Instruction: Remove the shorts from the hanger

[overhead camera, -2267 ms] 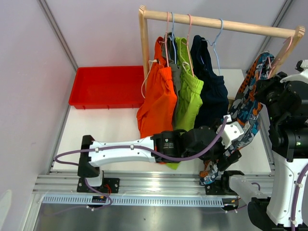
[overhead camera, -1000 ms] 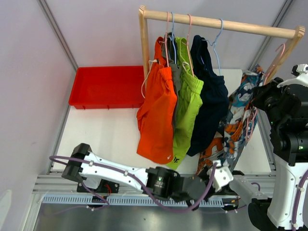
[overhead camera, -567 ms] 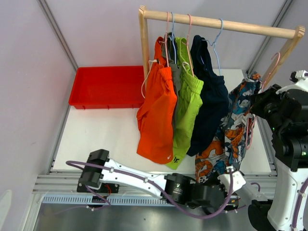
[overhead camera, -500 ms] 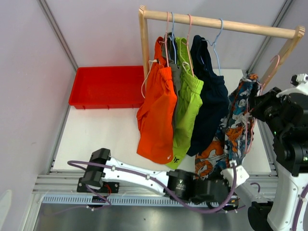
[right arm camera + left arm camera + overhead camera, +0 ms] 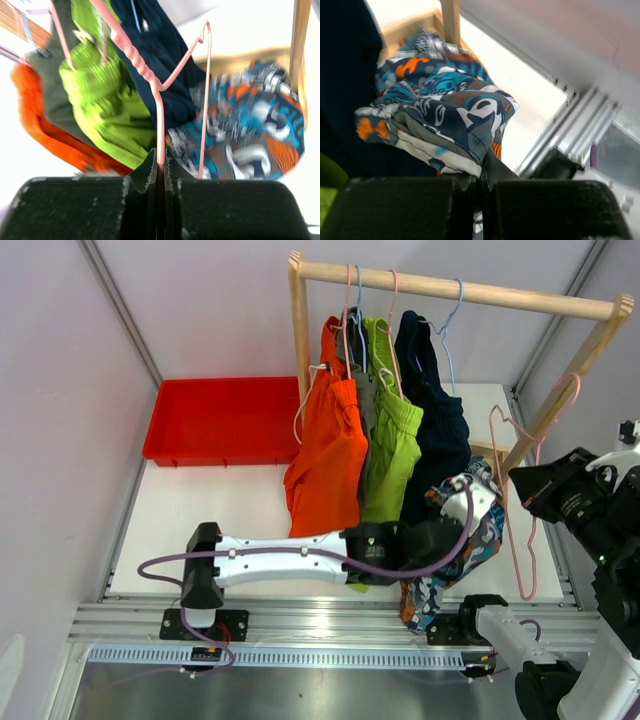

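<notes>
So the printed shorts point(image 5: 455, 550) are a scrunched-up wad right now, dark navy fabric with teal-blue, orange and white shapes all over it, folded on itself, with the lower end drooping toward the near right edge of the table point(image 5: 220, 510). They sit just in front of the bottom of the navy shorts point(image 5: 440, 420) and apart from the pink hanger point(image 5: 527, 500). Your left gripper point(image 5: 481, 172) has its jaws pinched tight on a fold of that print, and you can see the cloth bulging out above the fingers in the left wrist view. Your right gripper point(image 5: 160, 167) is clamped down on the thin wire of the pink hanger, holding it over to the right by the slanted leg of the wooden rail point(image 5: 450, 285). I can't tell whether its hook is on the wood or just near it. Up on the rail, the orange shorts point(image 5: 325, 460), grey shorts point(image 5: 362, 390), lime green shorts point(image 5: 390, 440) and the navy pair hang packed side by side on their own hangers. The red tray point(image 5: 220, 420) sits at the back left of the table.
</notes>
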Controlling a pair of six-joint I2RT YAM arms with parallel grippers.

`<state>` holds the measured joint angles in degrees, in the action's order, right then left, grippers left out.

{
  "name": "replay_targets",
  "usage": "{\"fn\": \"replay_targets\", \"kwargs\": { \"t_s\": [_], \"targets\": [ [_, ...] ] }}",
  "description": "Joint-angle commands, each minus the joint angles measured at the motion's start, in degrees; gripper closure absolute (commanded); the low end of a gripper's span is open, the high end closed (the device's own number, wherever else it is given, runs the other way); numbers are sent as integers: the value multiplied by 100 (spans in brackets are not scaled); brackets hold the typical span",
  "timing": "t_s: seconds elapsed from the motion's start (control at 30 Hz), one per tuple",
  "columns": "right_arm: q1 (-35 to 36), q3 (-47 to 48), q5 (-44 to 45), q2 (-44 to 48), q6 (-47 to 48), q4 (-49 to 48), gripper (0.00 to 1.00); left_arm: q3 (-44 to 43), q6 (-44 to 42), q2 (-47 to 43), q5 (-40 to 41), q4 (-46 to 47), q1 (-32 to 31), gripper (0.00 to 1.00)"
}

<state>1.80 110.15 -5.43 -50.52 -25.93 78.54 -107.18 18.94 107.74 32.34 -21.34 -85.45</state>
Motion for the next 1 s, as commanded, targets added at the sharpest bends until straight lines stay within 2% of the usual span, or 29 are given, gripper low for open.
{"fn": "replay_targets", "kwargs": {
  "t_s": [0.0, 0.07, 0.1, 0.23, 0.3, 0.33, 0.53, 0.67, 0.8, 0.83, 0.93, 0.97],
  "targets": [
    [4, 594, 112, -562, 79, -197, 100, 938, 338, -551, -105, -73, -524, 100],
    [4, 937, 296, -800, 115, -374, 100, 1311, 583, -1008, -26, 43, -954, 100],
    [4, 1069, 349, -932, 132, -523, 100, 1870, 672, -1166, 70, 43, -1121, 100],
    [-5, 1720, 779, -1652, 255, -840, 100, 2543, 1059, -1852, 527, -352, -2035, 100],
    [-13, 1738, 824, -1917, 273, -1277, 100, 2535, 1312, -2089, 799, -999, -2545, 100],
    [-22, 1729, 859, -1978, 273, -1428, 100, 2422, 1427, -2152, 1183, -1290, -2877, 100],
    [-311, 1817, 886, -2690, 282, -2193, 100, 1703, 2254, -2477, 2196, -3461, -3635, 100],
    [-558, 1782, 685, -3208, 212, -2484, 100, 657, 2544, -2495, 2645, -4710, -3742, 100],
    [-690, 1528, 613, -3298, 203, -2546, 100, 130, 2737, -2574, 3155, -5782, -3655, 100],
    [-699, 1205, 439, -3228, 220, -2598, 100, 40, 2721, -2687, 3234, -6063, -3567, 100],
    [-708, 458, 394, -2745, 273, -2931, 100, -295, 2213, -2977, 3454, -5926, -3278, 100],
    [-742, -67, 402, -2604, 290, -3106, 100, -295, 1610, -3213, 3472, -5473, -3207, 100]
  ]
}}
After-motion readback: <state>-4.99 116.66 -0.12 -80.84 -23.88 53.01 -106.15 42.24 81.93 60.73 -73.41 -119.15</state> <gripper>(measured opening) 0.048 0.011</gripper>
